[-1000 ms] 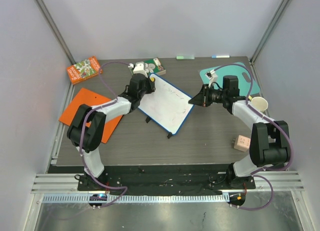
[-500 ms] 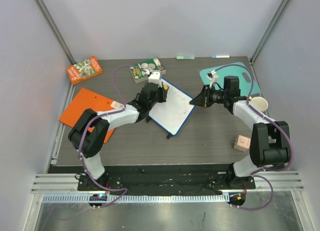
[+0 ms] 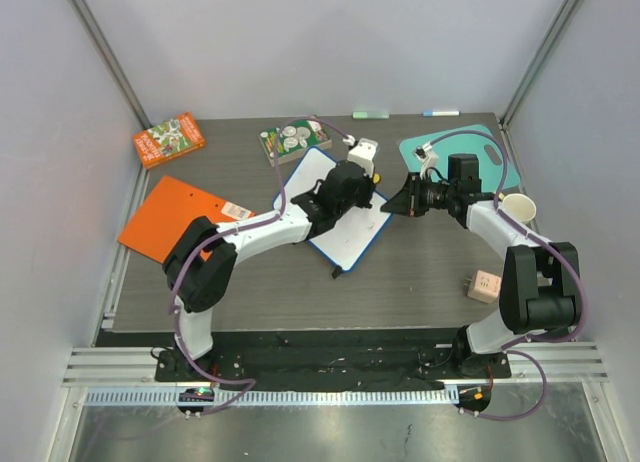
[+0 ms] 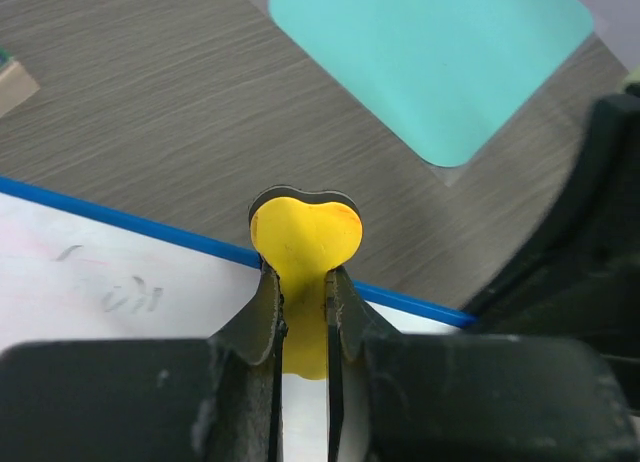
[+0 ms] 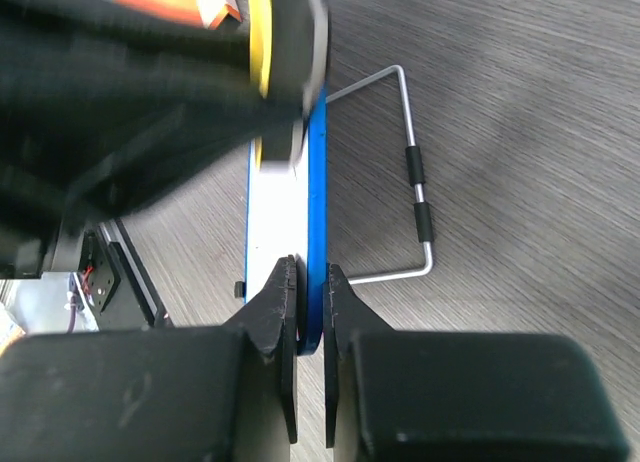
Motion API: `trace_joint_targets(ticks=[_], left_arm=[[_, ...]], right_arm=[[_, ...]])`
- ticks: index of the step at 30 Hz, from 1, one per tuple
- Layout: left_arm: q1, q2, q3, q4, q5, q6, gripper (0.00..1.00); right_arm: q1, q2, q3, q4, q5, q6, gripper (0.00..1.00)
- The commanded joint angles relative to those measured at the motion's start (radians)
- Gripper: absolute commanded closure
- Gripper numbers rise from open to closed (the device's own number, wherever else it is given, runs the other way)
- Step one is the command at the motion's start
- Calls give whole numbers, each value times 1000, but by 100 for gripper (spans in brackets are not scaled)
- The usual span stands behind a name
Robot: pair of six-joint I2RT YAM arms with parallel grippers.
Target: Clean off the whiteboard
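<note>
The whiteboard, white with a thin blue frame, stands tilted at the table's middle. My left gripper is shut on a yellow heart-shaped eraser and holds it over the board's far right corner by the blue frame. Faint dark handwriting shows on the board to the left of the eraser. My right gripper is shut on the whiteboard's blue edge at its right corner. The board's wire stand shows behind it in the right wrist view.
A teal cutting board lies at the back right, also in the left wrist view. An orange board lies at the left. A red box, a green box, a white cup and a pink block lie around.
My left gripper has swept to the right across the whiteboard, from its left end to its right corner, with the eraser in it. The right gripper has held still on the board's edge.
</note>
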Motion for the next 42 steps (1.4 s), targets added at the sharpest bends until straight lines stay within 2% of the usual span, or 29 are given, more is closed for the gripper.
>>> trace_joint_targets(ticks=[1, 6, 8, 11, 15, 18, 21, 27, 32, 38, 42], left_arm=[[-132, 94, 14, -78, 194, -28, 100], [-160, 103, -2, -82, 107, -18, 100], [-154, 102, -6, -87, 23, -14, 100], [-102, 99, -9, -98, -10, -30, 100], [32, 68, -49, -47, -11, -69, 100], [128, 47, -74, -9, 44, -109, 100], [190, 44, -72, 16, 74, -113, 100], [236, 67, -75, 25, 94, -135, 100], [222, 64, -114, 71, 212, -153, 100], [89, -8, -179, 68, 191, -123, 100], [-43, -51, -245, 85, 135, -136, 100]], right_arm=[[43, -38, 31, 109, -86, -121, 99], [43, -43, 32, 107, -83, -121, 99], [43, -44, 31, 107, -82, -121, 99], [44, -47, 29, 107, -82, -118, 99], [44, -50, 29, 109, -83, -120, 99], [43, -47, 31, 109, -86, -118, 99], [43, -46, 34, 109, -88, -118, 99], [44, -49, 31, 109, -82, -120, 99], [43, -49, 32, 107, -82, -120, 98], [43, -47, 31, 109, -77, -118, 99], [43, -49, 29, 109, -71, -118, 99]])
